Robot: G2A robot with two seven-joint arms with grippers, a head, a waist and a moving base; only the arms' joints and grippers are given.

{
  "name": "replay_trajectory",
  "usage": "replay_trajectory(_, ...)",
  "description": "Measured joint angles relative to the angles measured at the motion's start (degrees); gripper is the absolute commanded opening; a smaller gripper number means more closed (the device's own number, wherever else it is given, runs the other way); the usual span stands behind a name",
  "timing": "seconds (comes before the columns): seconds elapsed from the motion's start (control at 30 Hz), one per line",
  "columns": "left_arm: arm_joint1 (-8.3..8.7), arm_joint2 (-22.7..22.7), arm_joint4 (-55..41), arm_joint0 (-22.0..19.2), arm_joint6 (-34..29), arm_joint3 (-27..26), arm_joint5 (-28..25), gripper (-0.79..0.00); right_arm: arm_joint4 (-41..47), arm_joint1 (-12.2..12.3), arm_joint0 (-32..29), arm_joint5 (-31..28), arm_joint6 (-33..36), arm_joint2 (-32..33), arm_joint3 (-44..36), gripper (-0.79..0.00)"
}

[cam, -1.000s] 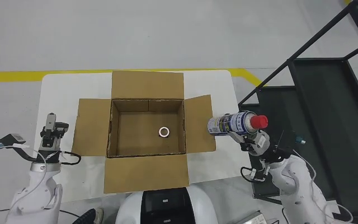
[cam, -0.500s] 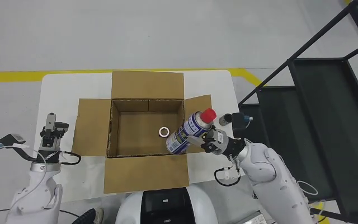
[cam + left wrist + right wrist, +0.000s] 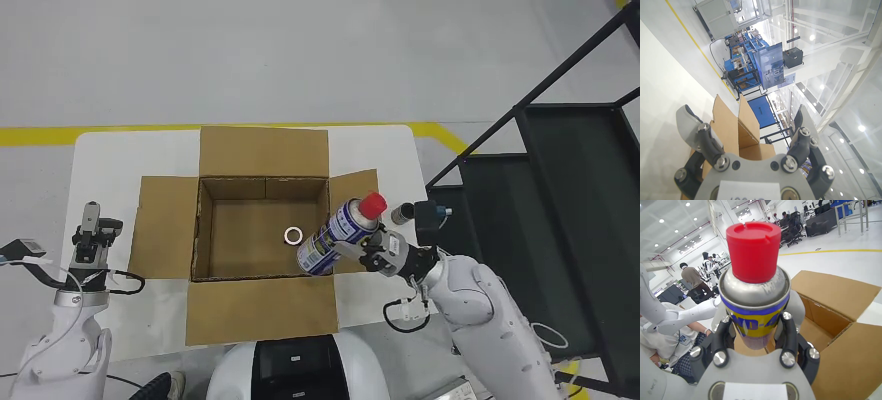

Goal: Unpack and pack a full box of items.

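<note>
Since 1 s ago R gripper [image 3: 368, 254] has swung the spray can [image 3: 338, 238] in from beyond the box [image 3: 263, 189] to over its right wall. Fingers clamp the can mid-body, tilted, red cap up. Small ring [image 3: 292, 235] on box floor, just left of can base. L gripper [image 3: 745, 121] spread wide, empty; box well to its right.

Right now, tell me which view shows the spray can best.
Right wrist view: the spray can is close up, red cap and upper body clear, right gripper clamped on it. The top view shows it whole but small, tilted over the box's right edge.
</note>
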Motion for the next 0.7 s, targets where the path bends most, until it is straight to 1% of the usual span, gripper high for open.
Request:
replay_trajectory(0.07, 0.0, 0.0, 0.0, 0.0, 0.0, 0.0, 0.0, 0.0, 1.7, 0.1, 1.5, 1.9, 2.9, -1.2, -0.1, -0.785)
replay_trajectory(0.17, 0.0, 0.0, 0.0, 0.0, 0.0, 0.0, 0.0, 0.0, 7.0, 0.0, 6.3, 6.1, 9.8, -4.5, 0.8, -0.785)
replay_trajectory(0.2, 0.0, 0.0, 0.0, 0.0, 0.0, 0.0, 0.0, 0.0, 9.0, -0.1, 8.7, 8.0, 12.8, -6.1, 1.6, -0.785)
replay_trajectory(0.3, 0.0, 0.0, 0.0, 0.0, 0.0, 0.0, 0.0, 0.0, 14.1, -0.6, 14.7, 13.3, 18.8, -10.4, 4.6, -0.785)
replay_trajectory(0.4, 0.0, 0.0, 0.0, 0.0, 0.0, 0.0, 0.0, 0.0, 18.0, -1.2, 20.1, 17.6, 23.2, -14.3, 8.1, -0.785)
replay_trajectory(0.6, 0.0, 0.0, 0.0, 0.0, 0.0, 0.0, 0.0, 0.0, 19.0, -2.3, 28.0, 25.6, 30.4, -20.4, 13.3, -0.785)
replay_trajectory(0.7, 0.0, 0.0, 0.0, 0.0, 0.0, 0.0, 0.0, 0.0, 18.5, -2.8, 30.9, 29.3, 31.8, -22.6, 15.7, -0.785)
